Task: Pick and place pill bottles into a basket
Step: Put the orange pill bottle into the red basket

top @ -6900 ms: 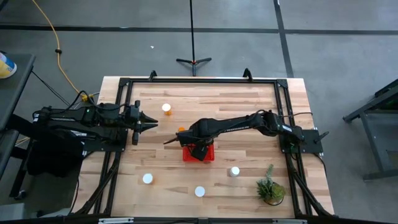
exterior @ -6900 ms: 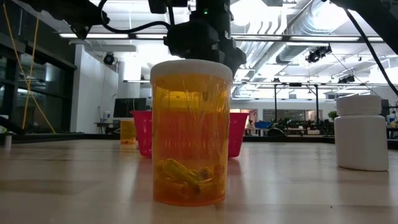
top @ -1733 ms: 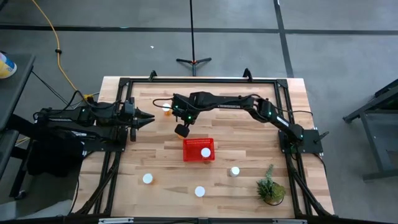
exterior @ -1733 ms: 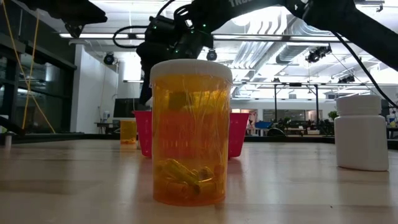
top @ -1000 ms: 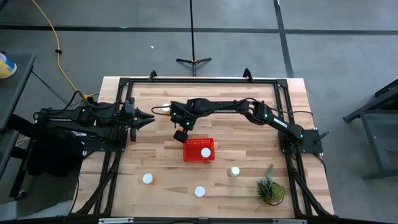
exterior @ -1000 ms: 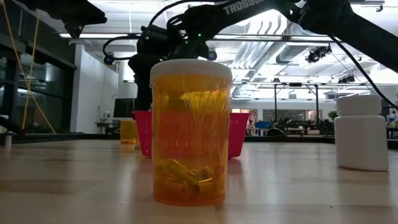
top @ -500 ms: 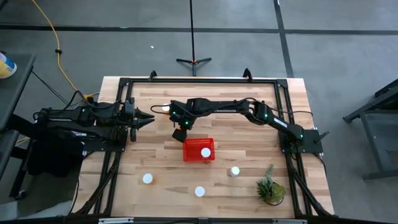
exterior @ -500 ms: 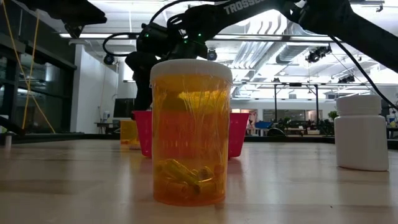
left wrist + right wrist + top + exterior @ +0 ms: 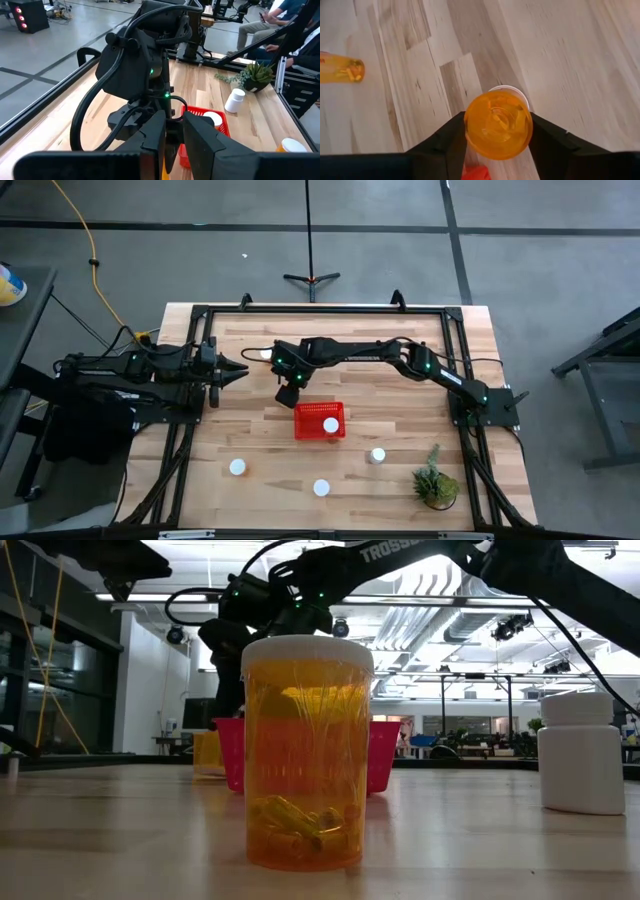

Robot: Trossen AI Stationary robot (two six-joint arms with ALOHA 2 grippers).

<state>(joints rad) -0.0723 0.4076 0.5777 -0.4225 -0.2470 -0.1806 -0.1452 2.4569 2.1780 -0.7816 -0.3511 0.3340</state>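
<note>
From above, the right gripper (image 9: 287,393) reaches across the worktop (image 9: 400,380), just beside the red basket (image 9: 320,421), which holds one white-capped bottle (image 9: 330,425). The left gripper (image 9: 242,370) waits at the left edge, fingers partly open.

At table height, an orange bottle (image 9: 306,752) stands in front of the basket (image 9: 382,754).

The right wrist camera shows the fingers (image 9: 551,145) clamped on an orange pill bottle (image 9: 498,128).

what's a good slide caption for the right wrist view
Right gripper closed on an orange pill bottle above the wooden table, another bottle standing beyond.
</note>
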